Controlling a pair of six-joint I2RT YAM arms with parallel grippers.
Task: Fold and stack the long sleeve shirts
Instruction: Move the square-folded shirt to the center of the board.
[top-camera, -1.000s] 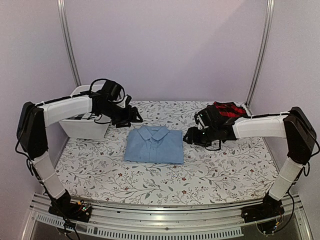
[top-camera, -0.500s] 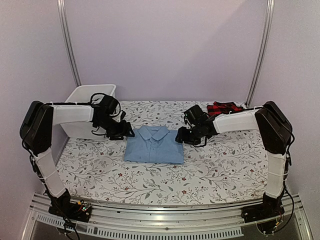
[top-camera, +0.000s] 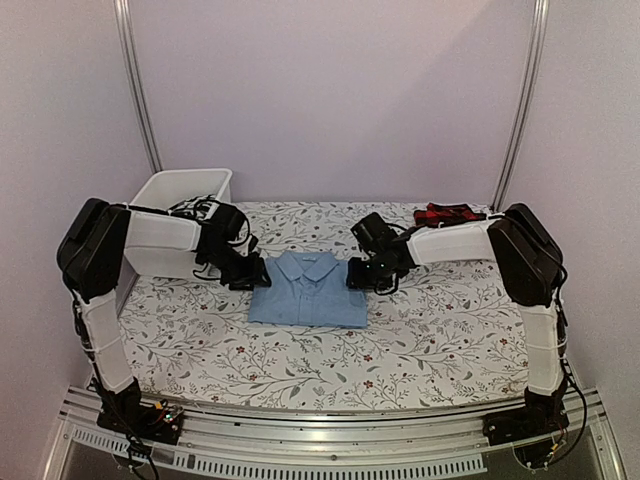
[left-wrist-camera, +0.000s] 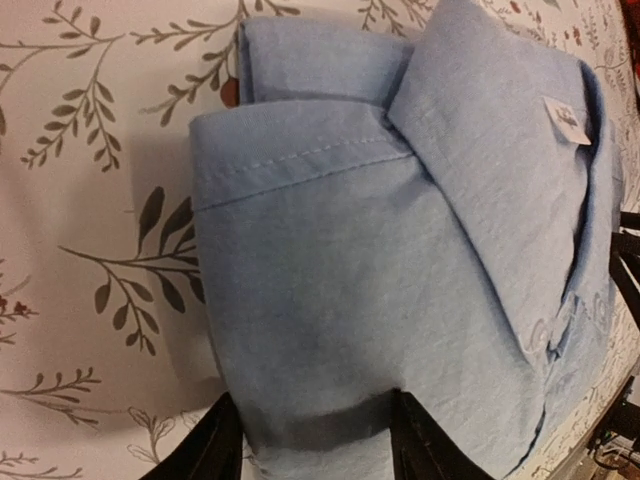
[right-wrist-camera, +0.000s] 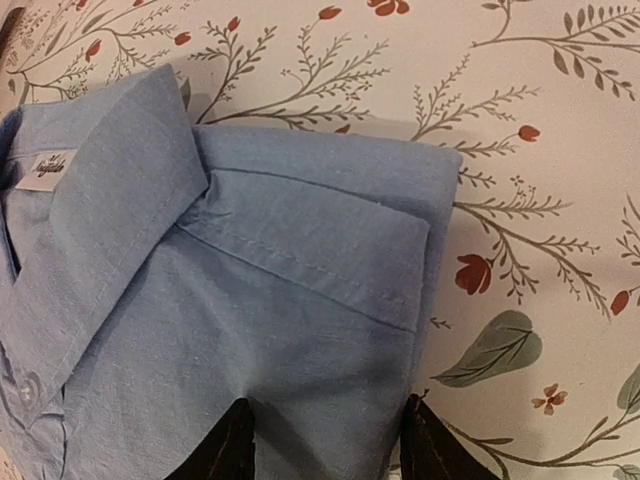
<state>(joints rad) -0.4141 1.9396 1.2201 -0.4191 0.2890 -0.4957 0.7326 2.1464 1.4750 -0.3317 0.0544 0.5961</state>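
One folded light blue shirt (top-camera: 308, 291), collar (top-camera: 308, 262) toward the far wall (top-camera: 330, 100).

Rear overhead view, wrist close-ups, shared shirt (top-camera: 308, 290)

bin (top-camera: 180, 190) left of shirt (top-camera: 309, 290) on table (top-camera: 450, 330)

Pale lilac walls (top-camera: 330, 100) and two metal posts (top-camera: 135, 90) back a floral-clothed table (top-camera: 450, 340).
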